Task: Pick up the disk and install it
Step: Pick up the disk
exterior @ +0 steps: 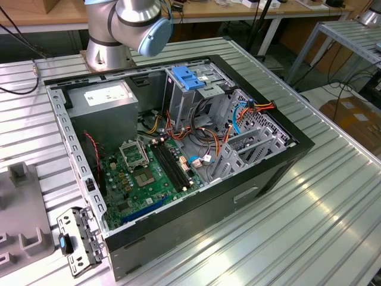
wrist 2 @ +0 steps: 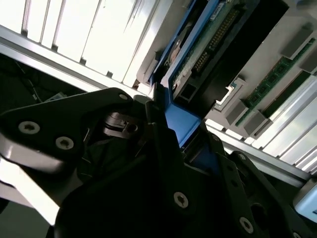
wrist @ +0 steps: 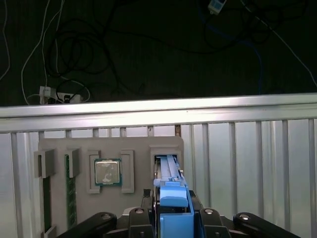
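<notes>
My tool [wrist: 174, 214] is closed on the disk [wrist: 170, 174]. In the first wrist view its black fingers [wrist: 141, 218] press against both sides of the bright blue carrier rail. The jaws stand only as far apart as the rail is thick.

The disk stands on edge in a narrow slot of a grey moulded holder [wrist: 133, 148], and its far end reaches down into that slot. In the same holder a square processor chip [wrist: 108, 172] lies flat in its own pocket, well apart from the disk. Farther along, a green memory stick [wrist: 71, 193] stands in a thin groove. The holder rests on the ribbed aluminium counter [wrist: 247, 163] close to its edge, and beyond that edge loose cables [wrist: 74, 74] trail over a dark floor.

In the second wrist view the tool [wrist 2: 181, 133] shows the blue rail pinched between its fingers. Past them lies the green circuit-board face of the disk [wrist 2: 198, 49], with more memory sticks [wrist 2: 277, 82] beside it in the grey holder.

In the exterior view my arm [exterior: 140, 21] rises from its base behind the open computer case [exterior: 238, 190], which lies on its side on the counter [exterior: 309, 232]. Inside the case the green motherboard [exterior: 149, 173] sits towards the exterior view's left. The metal drive bay, topped by a blue ribbed latch [exterior: 187, 77], sits at the rear with bundles of wires around it.
</notes>
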Robot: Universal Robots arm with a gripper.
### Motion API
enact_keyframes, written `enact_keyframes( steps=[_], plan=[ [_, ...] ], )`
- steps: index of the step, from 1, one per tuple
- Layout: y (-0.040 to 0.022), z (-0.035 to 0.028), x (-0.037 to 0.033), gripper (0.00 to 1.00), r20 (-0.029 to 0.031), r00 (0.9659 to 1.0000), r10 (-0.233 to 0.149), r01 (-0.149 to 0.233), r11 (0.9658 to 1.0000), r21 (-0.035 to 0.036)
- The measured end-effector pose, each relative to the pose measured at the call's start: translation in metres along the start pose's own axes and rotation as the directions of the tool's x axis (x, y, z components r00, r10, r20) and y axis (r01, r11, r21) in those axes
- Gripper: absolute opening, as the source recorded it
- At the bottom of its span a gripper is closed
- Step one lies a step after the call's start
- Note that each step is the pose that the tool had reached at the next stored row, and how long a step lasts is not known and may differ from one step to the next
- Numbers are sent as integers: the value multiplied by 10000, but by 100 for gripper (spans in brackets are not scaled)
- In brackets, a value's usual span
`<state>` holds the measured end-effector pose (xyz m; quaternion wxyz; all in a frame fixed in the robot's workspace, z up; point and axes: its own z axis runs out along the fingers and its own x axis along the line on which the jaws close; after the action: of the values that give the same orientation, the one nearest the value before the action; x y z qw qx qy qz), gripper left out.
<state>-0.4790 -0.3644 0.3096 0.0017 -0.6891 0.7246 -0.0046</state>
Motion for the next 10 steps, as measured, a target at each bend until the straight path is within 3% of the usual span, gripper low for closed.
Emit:
enact_keyframes(
  steps=[10],
  plan=[
    [-3, -237, 1, 37, -253, 9997, -2, 2, 10000, 13]
  ],
)
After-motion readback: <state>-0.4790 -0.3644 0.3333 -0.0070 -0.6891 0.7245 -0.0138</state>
